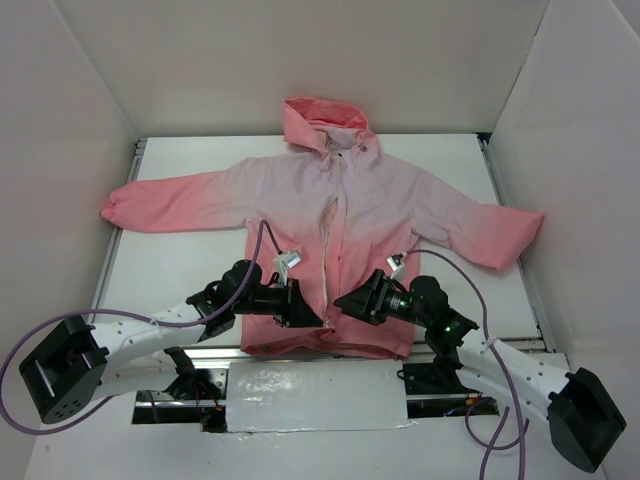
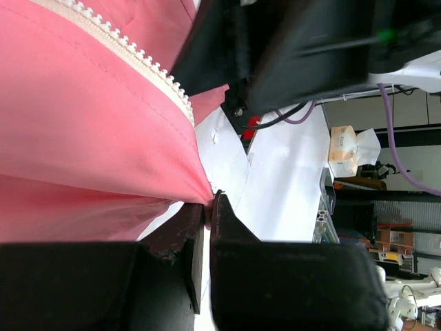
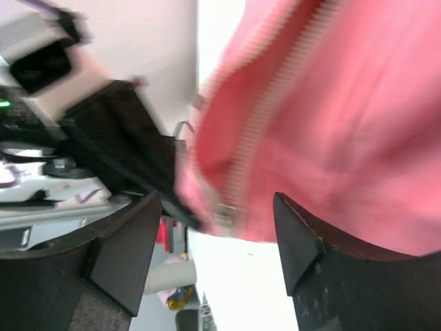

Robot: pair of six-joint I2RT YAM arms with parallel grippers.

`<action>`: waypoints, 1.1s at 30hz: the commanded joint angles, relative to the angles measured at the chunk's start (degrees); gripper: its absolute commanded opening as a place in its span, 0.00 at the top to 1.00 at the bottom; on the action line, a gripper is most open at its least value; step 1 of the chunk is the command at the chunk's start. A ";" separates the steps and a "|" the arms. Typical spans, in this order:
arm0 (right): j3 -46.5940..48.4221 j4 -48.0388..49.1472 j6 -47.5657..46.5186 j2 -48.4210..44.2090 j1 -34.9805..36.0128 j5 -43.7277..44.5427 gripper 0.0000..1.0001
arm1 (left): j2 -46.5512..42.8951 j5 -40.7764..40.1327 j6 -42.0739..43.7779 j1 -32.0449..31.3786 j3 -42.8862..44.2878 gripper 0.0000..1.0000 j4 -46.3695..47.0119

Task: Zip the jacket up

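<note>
The pink jacket lies flat on the table, hood at the back, sleeves spread, its light front zipper running down the middle. My left gripper is at the hem just left of the zipper. In the left wrist view the left gripper is shut on a pinch of the coral hem, with the zipper teeth above. My right gripper is at the hem just right of the zipper. In the right wrist view the right gripper is open, and the blurred zipper end sits between the fingertips.
White walls enclose the table on the left, right and back. A silver strip covers the near edge between the arm bases. Purple cables loop from both arms. The left arm shows in the right wrist view.
</note>
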 commanded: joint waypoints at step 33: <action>-8.16 37.57 -3.73 15.24 -1.76 -13.88 0.60 | 3.84 3.86 -2.31 -0.20 3.36 1.00 9.01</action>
